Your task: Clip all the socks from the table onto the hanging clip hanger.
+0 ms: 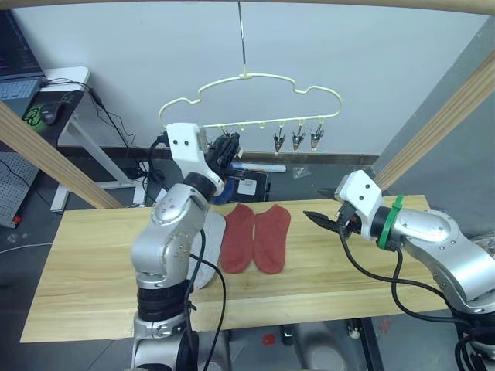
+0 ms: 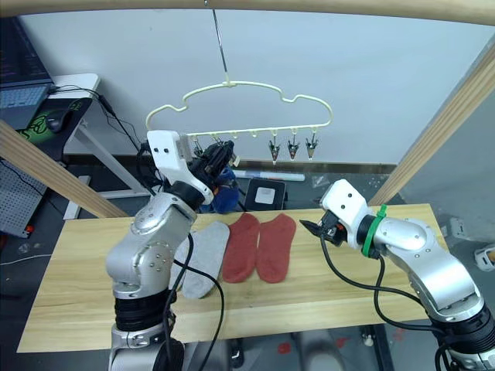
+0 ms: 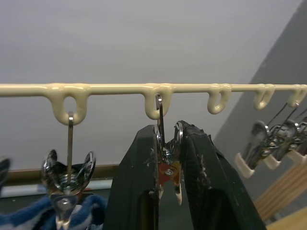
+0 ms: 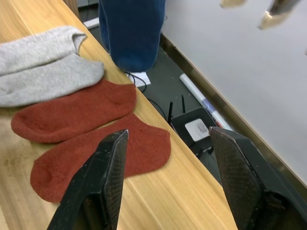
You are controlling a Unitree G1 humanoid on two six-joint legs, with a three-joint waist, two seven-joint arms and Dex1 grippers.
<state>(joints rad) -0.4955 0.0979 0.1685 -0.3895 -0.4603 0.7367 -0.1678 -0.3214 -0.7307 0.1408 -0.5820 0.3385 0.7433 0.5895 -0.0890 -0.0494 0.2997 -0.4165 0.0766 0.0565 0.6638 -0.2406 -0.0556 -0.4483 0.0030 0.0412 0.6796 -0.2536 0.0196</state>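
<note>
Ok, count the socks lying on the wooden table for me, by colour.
red socks: 2
grey socks: 2
Total on the table: 4

Silver-grey jointed robot arms end in white wrist housings and black two-fingered grippers; black cables trail along them, a green band circling the right forearm.

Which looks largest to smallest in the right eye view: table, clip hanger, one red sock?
1. table
2. clip hanger
3. red sock
The hanger's depth differs from the table's, so apparent sizes only.
</note>
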